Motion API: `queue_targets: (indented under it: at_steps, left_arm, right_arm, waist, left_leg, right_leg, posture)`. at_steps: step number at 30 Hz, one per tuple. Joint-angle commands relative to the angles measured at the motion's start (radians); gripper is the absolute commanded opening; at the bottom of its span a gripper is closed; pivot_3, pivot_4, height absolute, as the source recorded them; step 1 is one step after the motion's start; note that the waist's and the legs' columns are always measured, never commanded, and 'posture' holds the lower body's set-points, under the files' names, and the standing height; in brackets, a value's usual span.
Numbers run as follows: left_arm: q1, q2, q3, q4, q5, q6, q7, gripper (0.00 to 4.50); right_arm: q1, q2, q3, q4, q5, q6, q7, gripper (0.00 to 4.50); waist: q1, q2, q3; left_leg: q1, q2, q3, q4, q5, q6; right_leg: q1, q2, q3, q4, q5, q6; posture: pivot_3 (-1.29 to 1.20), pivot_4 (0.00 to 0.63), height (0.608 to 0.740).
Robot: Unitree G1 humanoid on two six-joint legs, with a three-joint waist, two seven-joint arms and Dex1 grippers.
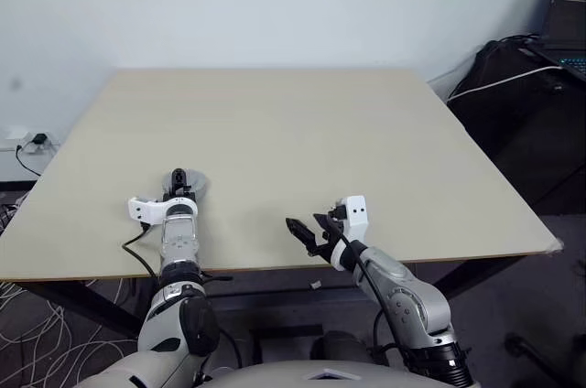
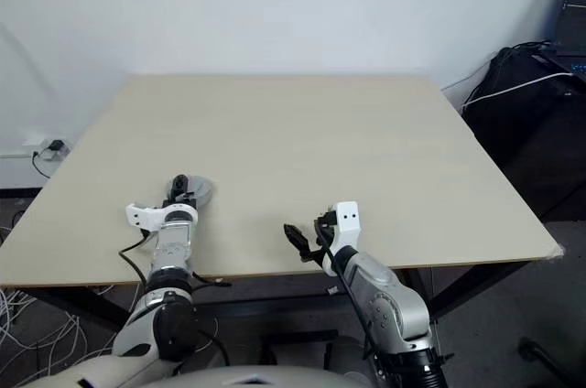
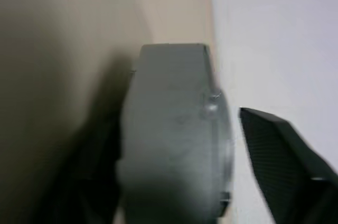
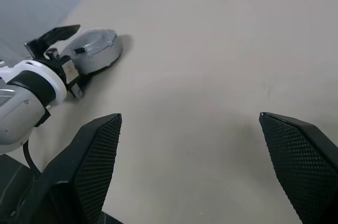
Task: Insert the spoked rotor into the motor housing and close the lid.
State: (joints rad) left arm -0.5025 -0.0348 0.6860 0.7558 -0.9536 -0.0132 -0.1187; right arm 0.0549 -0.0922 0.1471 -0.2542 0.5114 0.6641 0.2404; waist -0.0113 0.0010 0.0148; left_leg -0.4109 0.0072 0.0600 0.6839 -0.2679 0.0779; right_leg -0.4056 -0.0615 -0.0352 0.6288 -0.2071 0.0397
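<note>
Left gripper [image 4: 63, 44] stands spread around the closed grey round metal lid [image 4: 97, 48], hiding its near edge on the beige wooden table [image 1: 302, 132]. Right gripper [image 1: 307, 234] gapes wide, holding nothing, well apart.

blurred grey lid [image 3: 174, 134], left gripper [image 1: 179, 179] partly hiding it
</note>
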Motion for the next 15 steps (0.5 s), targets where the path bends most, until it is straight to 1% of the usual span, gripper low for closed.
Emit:
queue_targets:
  at_steps: [1,5,10,15]
  left_arm:
    - [0.03,-0.021,-0.008,-0.069,0.028,0.008,0.058,4.44]
    - [0.089,-0.054,-0.032,-0.161,0.053,0.031,0.114,4.44]
    - [0.242,-0.119,-0.075,-0.354,0.06,0.107,0.19,4.44]
    - [0.388,-0.155,-0.136,-0.496,0.06,0.187,0.237,4.44]
  right_arm:
    - [-0.013,0.006,-0.01,-0.037,-0.002,0.0,0.0,4.5]
    - [-0.013,0.009,-0.009,-0.035,-0.005,0.002,0.002,4.5]
    - [-0.016,0.014,-0.01,-0.026,-0.007,0.005,0.007,4.5]
    - [-0.022,0.016,-0.004,-0.018,-0.008,0.011,0.015,4.5]
  waist:
    - [-0.003,0.001,-0.001]
    - [-0.004,0.0,-0.002]
    - [-0.011,0.0,-0.004]
    - [-0.022,0.0,-0.005]
  left_leg:
    - [0.0,0.0,0.0,0.0,0.0,0.0]
    - [0.0,0.0,0.001,0.0,0.0,0.0]
    - [-0.001,0.0,0.004,-0.001,-0.001,0.001]
    - [0.001,0.002,0.005,-0.001,-0.002,0.001]
  right_leg:
    - [0.0,0.0,0.0,0.0,0.0,0.0]
    - [-0.001,0.0,0.001,0.0,0.0,0.0]
    - [-0.002,0.0,0.005,-0.001,0.0,0.0]
    - [-0.003,0.0,0.006,0.0,0.0,0.0]
  posture:
    - [0.0,0.0,0.74]
    - [0.0,0.0,0.74]
    - [0.0,0.0,0.74]
    - [0.0,0.0,0.74]
